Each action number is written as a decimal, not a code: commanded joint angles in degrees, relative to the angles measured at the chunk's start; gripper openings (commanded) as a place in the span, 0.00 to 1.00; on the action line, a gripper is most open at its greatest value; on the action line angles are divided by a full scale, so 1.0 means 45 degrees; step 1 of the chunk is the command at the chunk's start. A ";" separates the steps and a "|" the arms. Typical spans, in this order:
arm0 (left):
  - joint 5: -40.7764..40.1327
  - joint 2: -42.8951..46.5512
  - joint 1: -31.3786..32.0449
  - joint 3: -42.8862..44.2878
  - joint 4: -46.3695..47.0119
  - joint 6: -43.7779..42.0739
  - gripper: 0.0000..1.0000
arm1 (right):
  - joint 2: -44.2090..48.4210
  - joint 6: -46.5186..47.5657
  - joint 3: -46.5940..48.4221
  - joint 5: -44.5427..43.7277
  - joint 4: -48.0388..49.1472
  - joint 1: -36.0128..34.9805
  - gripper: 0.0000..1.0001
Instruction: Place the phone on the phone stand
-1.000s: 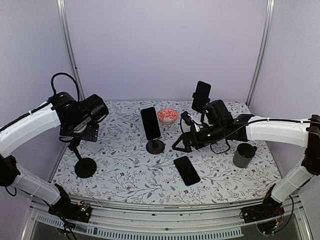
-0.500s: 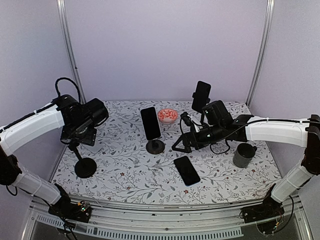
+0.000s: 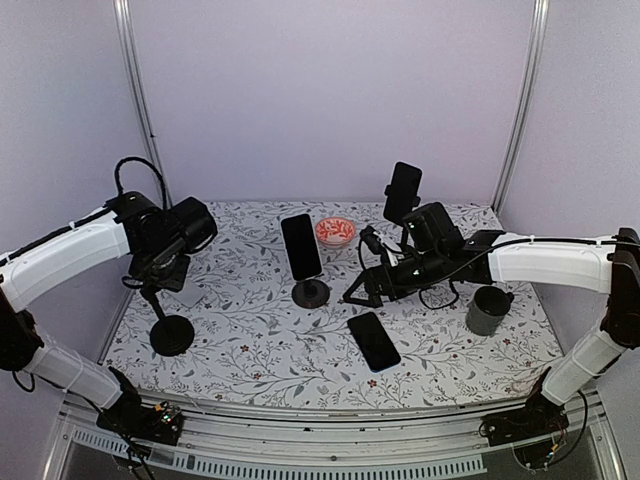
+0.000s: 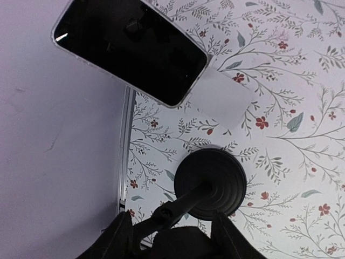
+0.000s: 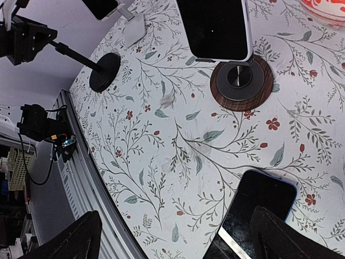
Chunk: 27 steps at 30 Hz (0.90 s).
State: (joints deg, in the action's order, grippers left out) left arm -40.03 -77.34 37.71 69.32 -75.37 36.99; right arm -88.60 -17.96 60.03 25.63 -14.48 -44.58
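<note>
The right gripper [image 3: 352,294] gapes empty over the phone [image 5: 253,216]; the left wrist view shows the left gripper [image 4: 172,237] straddling the phone stand [image 4: 211,183], grip unclear

Robot lab cell, plain lilac walls [image 3: 330,100], aluminium frame posts [image 3: 141,100], floral-covered table [image 3: 250,350]

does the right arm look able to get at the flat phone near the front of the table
Probably yes: the right gripper hangs open just behind the phone, which lies screen up with nothing on it and nothing between the two.
</note>
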 commanded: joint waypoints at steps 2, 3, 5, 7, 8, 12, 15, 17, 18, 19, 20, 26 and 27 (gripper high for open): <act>0.0711 -0.0019 -0.0105 0.0179 0.1199 -0.0852 0.39 | -0.0112 0.0208 -0.0034 0.0028 0.0132 0.0062 0.99; 0.0707 -0.0054 -0.0100 0.0267 0.1254 -0.0967 0.38 | -0.0116 0.0203 -0.0048 0.0025 0.0132 0.0052 0.99; 0.0754 -0.0105 -0.0083 0.0509 0.1405 -0.1109 0.37 | -0.0131 0.0183 -0.0073 0.0028 0.0132 0.0061 0.99; 0.1023 -0.0130 -0.0037 0.0797 0.1665 -0.1288 0.35 | -0.0151 0.0148 -0.0107 0.0028 0.0129 0.0061 0.99; 0.1227 -0.0136 -0.0014 0.0852 0.1888 -0.1414 0.34 | -0.0155 0.0129 -0.0121 0.0018 0.0132 0.0052 0.99; 0.2062 -0.0267 0.0207 0.0885 0.2695 -0.1652 0.29 | -0.0190 0.0094 -0.0132 -0.0002 0.0129 0.0052 0.99; 0.2156 -0.0564 0.0491 0.0993 0.2746 -0.1570 0.26 | -0.0196 0.0065 -0.0137 -0.0021 0.0131 0.0061 0.99; 0.2134 -0.0715 0.0699 0.1101 0.2760 -0.1530 0.25 | -0.0205 0.0064 -0.0147 -0.0045 0.0132 0.0062 0.99; 0.2137 -0.0778 0.0803 0.1149 0.2806 -0.1527 0.25 | -0.0201 0.0064 -0.0155 -0.0050 0.0132 0.0062 0.99; 0.2148 -0.0828 0.0910 0.1189 0.2907 -0.1554 0.25 | -0.0222 0.0081 -0.0156 -0.0050 0.0132 0.0062 0.99; 0.2212 -0.0890 0.0979 0.1223 0.3136 -0.1665 0.25 | -0.0247 0.0083 -0.0156 -0.0050 0.0132 0.0060 0.99; 0.3510 -0.1161 0.1536 0.1516 0.4760 -0.2797 0.25 | -0.0276 0.0102 -0.0157 -0.0089 0.0171 0.0062 0.99; 0.3762 -0.1188 0.1677 0.1581 0.5107 -0.3159 0.25 | -0.0293 0.0103 -0.0166 -0.0089 0.0186 0.0062 0.99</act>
State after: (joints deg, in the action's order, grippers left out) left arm -29.91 -81.28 42.78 74.26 -61.32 26.70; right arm -89.21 -17.80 59.77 25.58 -14.48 -44.56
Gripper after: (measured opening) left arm 0.264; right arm 0.990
